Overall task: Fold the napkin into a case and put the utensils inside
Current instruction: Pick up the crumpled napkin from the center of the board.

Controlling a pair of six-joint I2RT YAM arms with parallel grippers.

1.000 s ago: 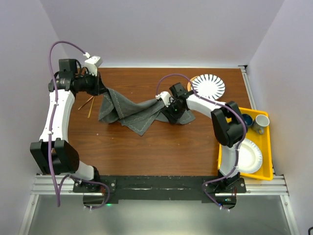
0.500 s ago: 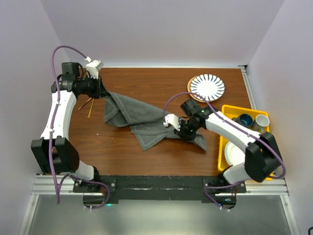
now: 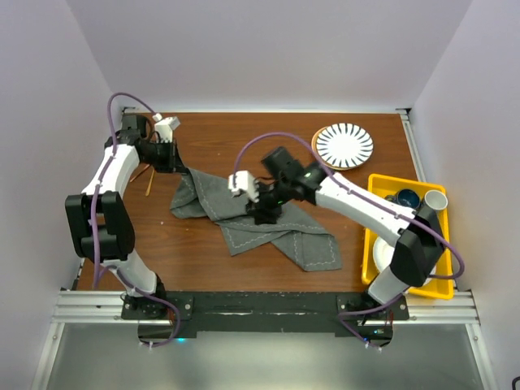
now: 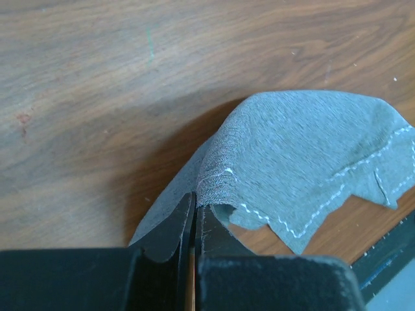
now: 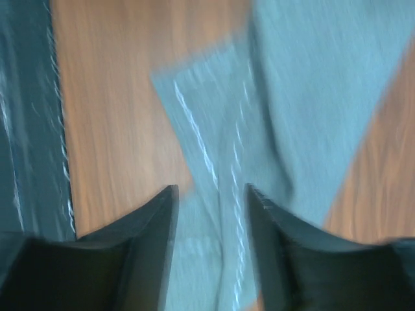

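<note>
Left wrist: left end effector clamps napkin corner; right wrist: right end effector gapes above napkin middle.

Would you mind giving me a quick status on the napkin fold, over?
Left fingers shut on napkin hem. Right fingers open above napkin, holding nothing. Napkin rumpled, no case yet. Utensils on table, outside the napkin; nothing in the way.

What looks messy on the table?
The napkin is the odd thing: it lies bunched and twisted across the middle of the table, not flat. The left claw pinches one corner at the far left, and the right claw hangs open over the folds, holding nothing.
</note>
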